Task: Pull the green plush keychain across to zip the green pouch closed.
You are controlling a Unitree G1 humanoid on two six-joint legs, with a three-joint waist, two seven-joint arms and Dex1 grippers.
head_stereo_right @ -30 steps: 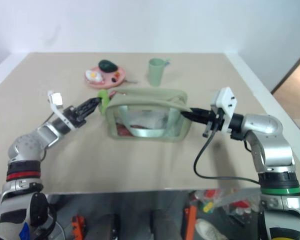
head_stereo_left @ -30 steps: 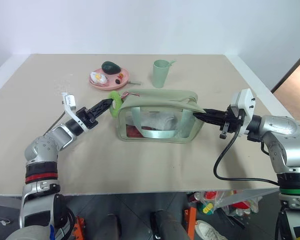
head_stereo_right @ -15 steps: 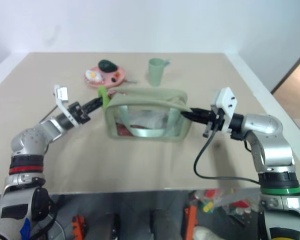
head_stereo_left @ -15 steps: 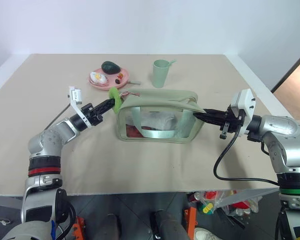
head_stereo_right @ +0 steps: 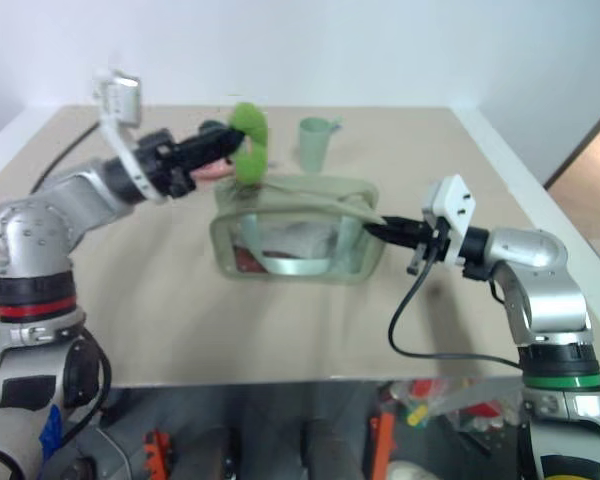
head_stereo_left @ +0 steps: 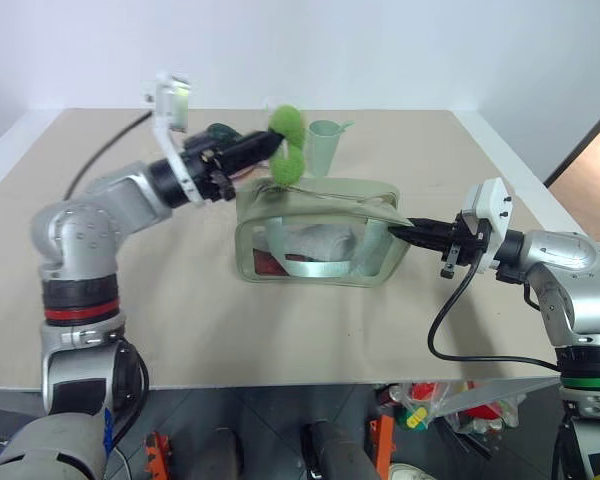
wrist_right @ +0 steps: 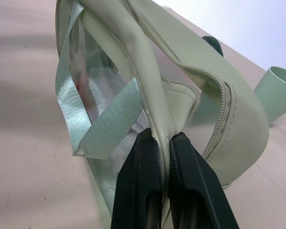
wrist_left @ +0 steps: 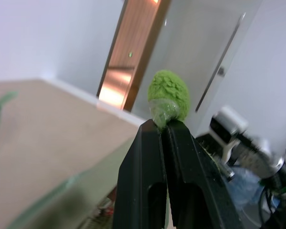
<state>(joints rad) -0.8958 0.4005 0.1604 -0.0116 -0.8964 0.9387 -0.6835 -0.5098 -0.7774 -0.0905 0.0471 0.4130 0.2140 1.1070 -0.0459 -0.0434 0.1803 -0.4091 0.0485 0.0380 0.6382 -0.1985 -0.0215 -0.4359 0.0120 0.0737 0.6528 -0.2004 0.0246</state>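
Got my left gripper (head_stereo_left: 265,146) clamped on the green plush keychain (head_stereo_left: 286,148), hanging above the green pouch (head_stereo_left: 315,232) at its 10 o'clock corner. Right gripper (wrist_right: 163,139) is pinched on the pouch's 3 o'clock end seam. The plush looks squishy and light, so I'd grip low by the zipper pull.

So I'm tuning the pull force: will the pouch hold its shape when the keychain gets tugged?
Probably not. The pouch looks soft: its top edge creases where the right gripper pinches it, so it may buckle. It likely weighs little and could slide unless held. The keychain, fuzzy, squashes in the left gripper.
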